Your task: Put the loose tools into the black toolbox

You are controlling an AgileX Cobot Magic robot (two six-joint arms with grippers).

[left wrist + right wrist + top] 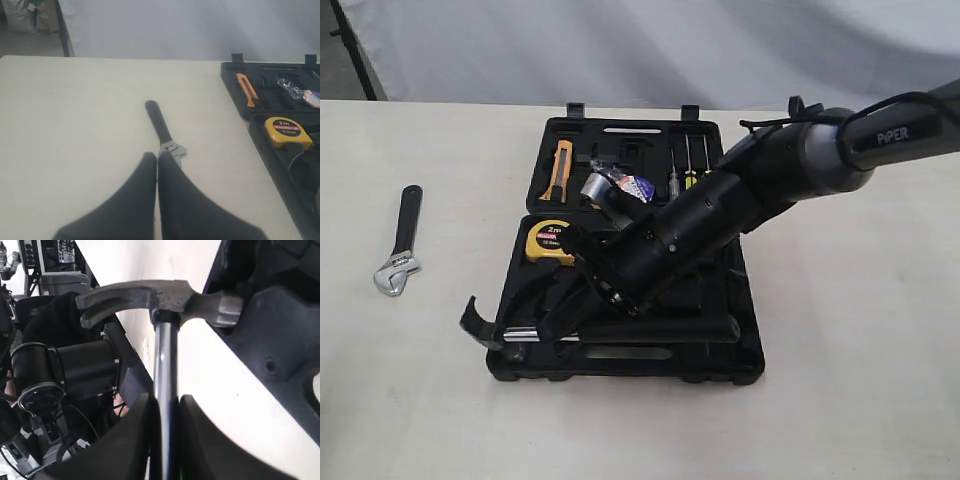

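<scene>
Here, the steel claw hammer with the black handle (165, 297) is clamped at its shiny shaft by the right gripper (167, 405) and is held along the near edge of the large black moulded plastic toolbox (745, 350), with its head jutting past the left front corner above the pale surface (860, 330). The silver adjustable wrench with the black handle (402, 240) is left lying on the surface well to the left of the toolbox, and the left gripper (157, 156), pressed together on nothing, is seen just short of its head. The black tape roll with the blue-red label (620, 188) is lodged in the toolbox's far half.
</scene>
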